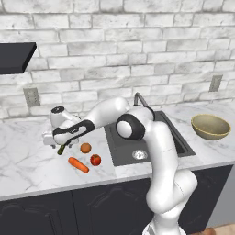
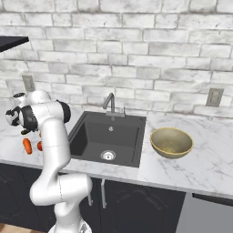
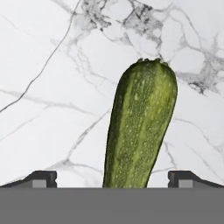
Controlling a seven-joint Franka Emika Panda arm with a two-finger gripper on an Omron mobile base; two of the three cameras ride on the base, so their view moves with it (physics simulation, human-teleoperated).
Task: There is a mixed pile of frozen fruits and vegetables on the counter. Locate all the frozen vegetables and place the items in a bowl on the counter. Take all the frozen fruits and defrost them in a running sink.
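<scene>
The green cucumber (image 3: 141, 127) lies flat on the white marble counter (image 3: 52, 65), right under your gripper (image 3: 112, 177). In the hand view it runs straight up from between the 2 dark fingertips (image 3: 41, 177), so its long side points away from the hand and the fingers stand on either side of it. Your gripper is wide open and holds nothing. It does not touch the cucumber yet. From the left base view the gripper (image 1: 58, 143) sits low over the pile, with the orange ball (image 1: 85, 148), the red apple (image 1: 95, 159) and the carrot (image 1: 78, 165) just beside. The bowl (image 1: 210, 126) waits far off, past the sink (image 1: 137, 142).
</scene>
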